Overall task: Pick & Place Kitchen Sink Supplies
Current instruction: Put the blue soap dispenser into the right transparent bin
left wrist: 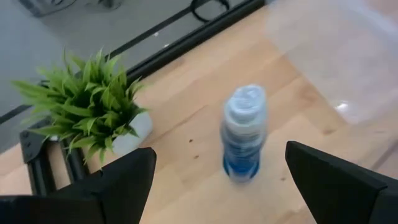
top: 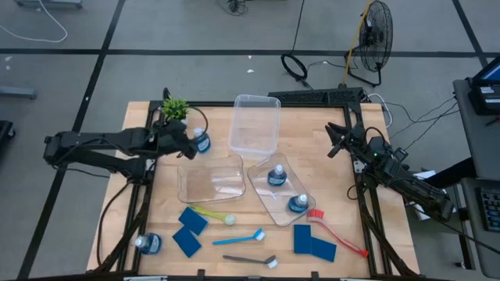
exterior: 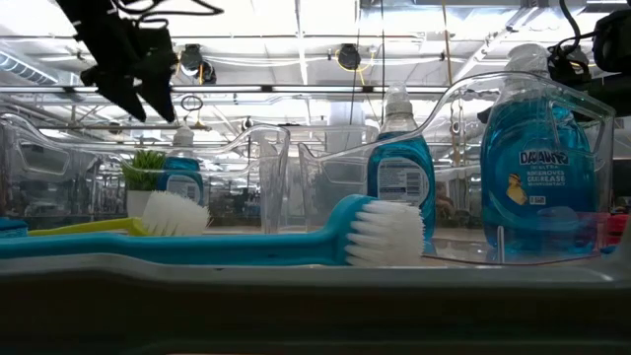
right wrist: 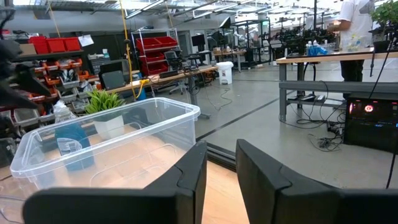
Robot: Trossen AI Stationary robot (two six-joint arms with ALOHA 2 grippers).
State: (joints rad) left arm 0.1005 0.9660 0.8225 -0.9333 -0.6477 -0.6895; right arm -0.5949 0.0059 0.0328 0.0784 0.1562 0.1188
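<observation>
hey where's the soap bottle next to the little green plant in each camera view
High view: bottle by the left gripper, right of the plant.
Low view: bottle at left, beside the plant.
Left wrist view: bottle centred between open fingers.
Right wrist view: bottle behind the clear bin.
Shared landmark: the plant.

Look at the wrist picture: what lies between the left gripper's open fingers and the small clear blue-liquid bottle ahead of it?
Only bare wooden table: the left wrist view shows the left gripper open, apart from the blue-liquid bottle.
</observation>
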